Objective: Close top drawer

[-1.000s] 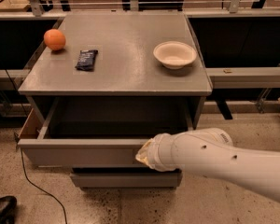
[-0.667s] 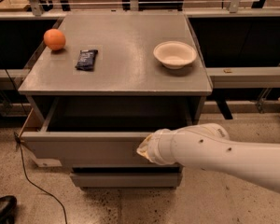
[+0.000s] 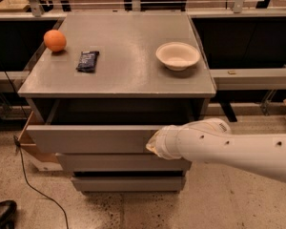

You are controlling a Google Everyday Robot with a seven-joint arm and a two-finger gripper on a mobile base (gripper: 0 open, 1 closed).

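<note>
The top drawer (image 3: 86, 138) is a wide grey drawer, uppermost of three, standing partly pulled out of the grey cabinet, with its dark inside showing under the cabinet top. My white arm reaches in from the right. The gripper (image 3: 151, 145) is at the arm's end, against the right part of the drawer's front panel. The arm's wrist hides most of it.
On the cabinet top (image 3: 128, 75) lie an orange (image 3: 54, 40) at the left, a dark snack packet (image 3: 87, 61) and a white bowl (image 3: 178, 56) at the right. Two lower drawer fronts (image 3: 119, 163) sit below. A cable (image 3: 33, 185) runs on the floor at left.
The top drawer has slid inward toward the cabinet, and my arm has moved forward with its front panel.
</note>
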